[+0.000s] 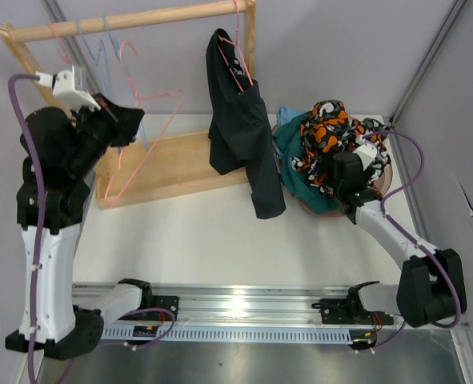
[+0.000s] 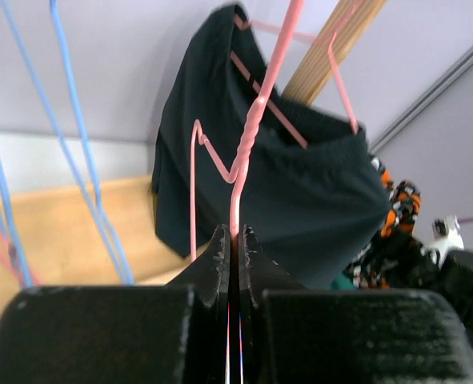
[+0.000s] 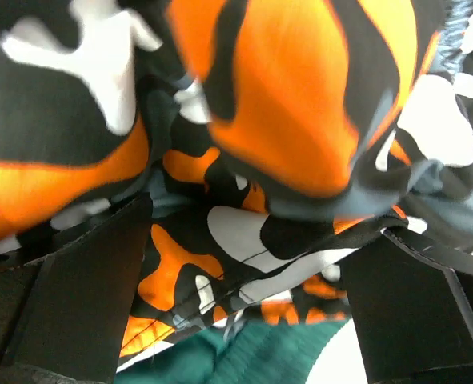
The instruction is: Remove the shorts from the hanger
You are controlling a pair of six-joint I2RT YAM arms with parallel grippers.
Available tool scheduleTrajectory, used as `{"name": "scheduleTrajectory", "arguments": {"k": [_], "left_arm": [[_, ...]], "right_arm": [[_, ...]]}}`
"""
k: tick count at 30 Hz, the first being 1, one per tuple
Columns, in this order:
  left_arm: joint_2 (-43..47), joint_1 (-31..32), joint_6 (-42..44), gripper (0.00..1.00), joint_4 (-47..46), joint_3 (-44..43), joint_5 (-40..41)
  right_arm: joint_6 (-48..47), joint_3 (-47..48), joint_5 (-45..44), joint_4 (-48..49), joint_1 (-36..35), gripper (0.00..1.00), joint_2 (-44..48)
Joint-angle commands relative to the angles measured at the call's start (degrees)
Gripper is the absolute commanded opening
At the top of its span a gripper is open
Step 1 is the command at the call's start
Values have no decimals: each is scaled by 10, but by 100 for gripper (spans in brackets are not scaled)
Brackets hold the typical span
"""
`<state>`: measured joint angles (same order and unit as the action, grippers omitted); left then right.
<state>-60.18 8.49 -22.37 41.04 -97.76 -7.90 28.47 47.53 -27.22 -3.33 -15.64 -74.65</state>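
Note:
Black shorts (image 1: 240,128) hang on a pink hanger (image 1: 238,68) at the right end of the wooden rod; the left wrist view shows them (image 2: 308,192) behind the wire. My left gripper (image 1: 134,120) is shut on the wire of an empty pink hanger (image 2: 248,136), which slants down over the rack's base. My right gripper (image 1: 336,172) sits over a pile at the right, its jaws wide apart. The orange-black-white patterned shorts (image 3: 244,240) lie between and under its fingers (image 3: 84,296), with dark teal shorts (image 3: 244,360) below them.
The wooden rack (image 1: 180,164) stands at the back left, with blue hangers (image 1: 100,52) and another pink one on its rod (image 1: 132,20). The pile rests in a round brown basket (image 1: 386,164) near the right wall. A rail (image 1: 244,308) runs along the near edge.

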Motion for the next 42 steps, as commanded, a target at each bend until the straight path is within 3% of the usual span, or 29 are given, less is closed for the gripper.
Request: {"name": "scheduleTrajectory", "arguments": {"k": [1, 5, 11, 18, 22, 23, 28, 30, 35, 39, 42], "left_arm": [[-64, -2, 20, 0, -11, -99, -11], [-132, -2, 23, 0, -16, -161, 3], [-264, -2, 20, 0, -14, -284, 67], [-364, -2, 16, 0, -24, -387, 143], [-376, -2, 7, 2, -24, -380, 164], [-374, -2, 0, 4, -24, -376, 163], [-324, -2, -6, 48, -45, -298, 145], [-298, -2, -4, 56, -46, -277, 141], [-262, 3, 6, 60, -18, -275, 104], [-260, 51, 21, 60, 19, -351, 98], [-262, 86, 11, 60, 5, -355, 55]], "right_arm": [[-9, 40, -11, -43, -26, 99, 77], [-15, 42, -22, -102, -70, 100, 220], [33, 20, -77, -228, -201, 99, 405], [77, -11, -43, -323, -279, 99, 521], [78, -3, -45, -350, -283, 100, 532], [76, 0, -48, -351, -283, 99, 533], [66, 4, -53, -341, -283, 99, 529], [67, 3, -51, -337, -283, 99, 525], [73, -5, -42, -328, -283, 100, 525], [77, -11, -36, -324, -282, 99, 524], [76, -10, -37, -321, -282, 99, 524]]}}
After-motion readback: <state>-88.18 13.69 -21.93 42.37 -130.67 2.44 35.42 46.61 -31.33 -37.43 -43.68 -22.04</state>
